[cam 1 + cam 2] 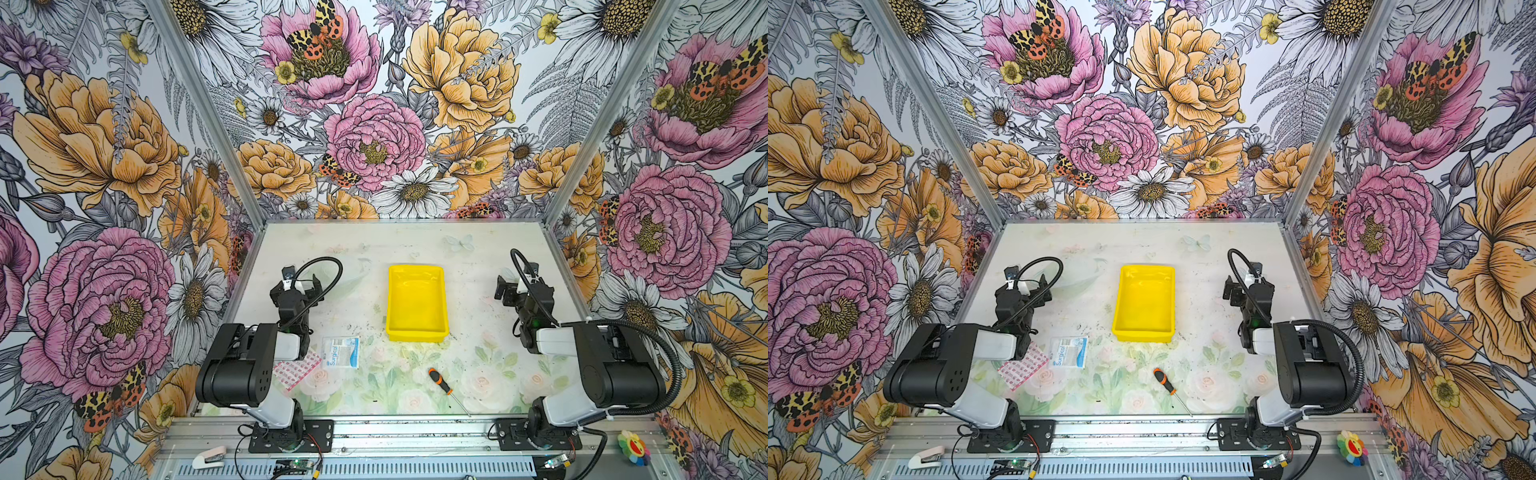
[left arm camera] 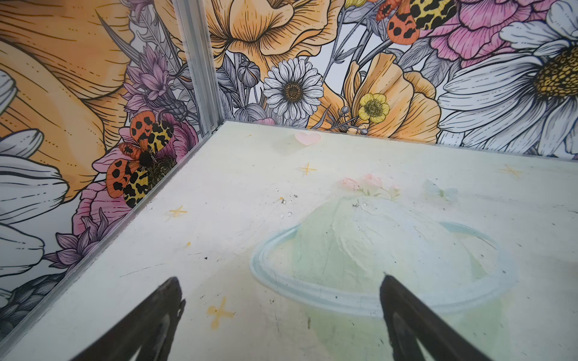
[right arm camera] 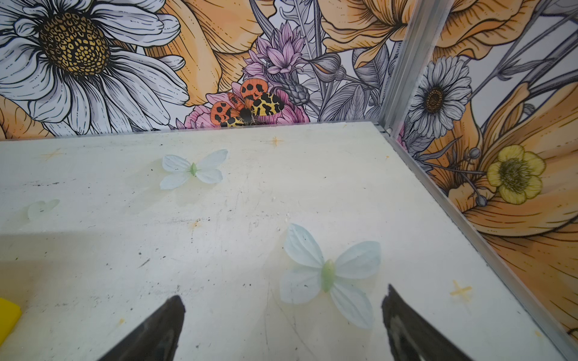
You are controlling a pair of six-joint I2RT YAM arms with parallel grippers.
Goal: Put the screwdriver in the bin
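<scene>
The screwdriver, with an orange-and-black handle and a thin silver shaft, lies flat near the table's front edge, right of centre. Its tip points to the front right. The bin, a bright yellow tray, stands empty mid-table behind it; one corner of the bin shows in the right wrist view. My left gripper hovers open left of the bin, over bare table. Right of the bin, my right gripper is open too, holding nothing, above a printed butterfly.
A white-and-blue "Surgical" packet and a pink-patterned packet lie front left, by the left arm. Floral walls close in three sides. On the front metal rail sit a white stapler and a colourful flower toy.
</scene>
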